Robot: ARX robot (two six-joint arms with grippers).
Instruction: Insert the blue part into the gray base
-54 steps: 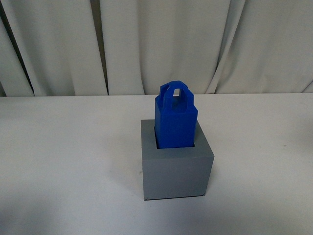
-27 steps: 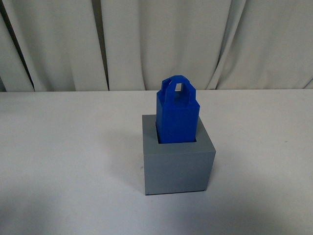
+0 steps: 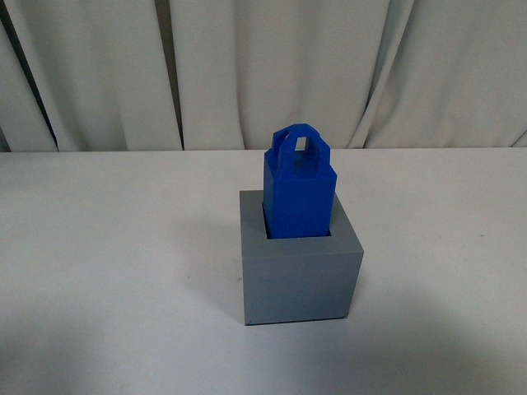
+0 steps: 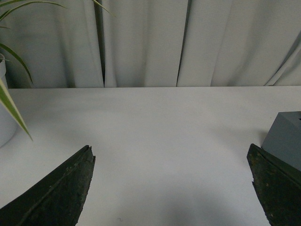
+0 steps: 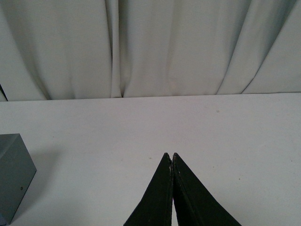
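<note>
The blue part [image 3: 300,191] stands upright in the square recess of the gray base [image 3: 301,280] at the middle of the white table, its handle loop on top. Neither arm shows in the front view. In the left wrist view my left gripper [image 4: 171,162] is open over bare table, with nothing between its fingers, and a corner of the gray base [image 4: 285,139] sits beside one finger. In the right wrist view my right gripper [image 5: 170,156] is shut on nothing, and the gray base [image 5: 13,174] lies off to the side, apart from it.
A white curtain [image 3: 272,74] hangs behind the table's far edge. Green plant leaves [image 4: 11,101] and a white pot [image 4: 3,127] show at the side of the left wrist view.
The block and base sit slightly higher in the front view than a second ago, as if the camera shifted. The blue part stays seated in the base.
</note>
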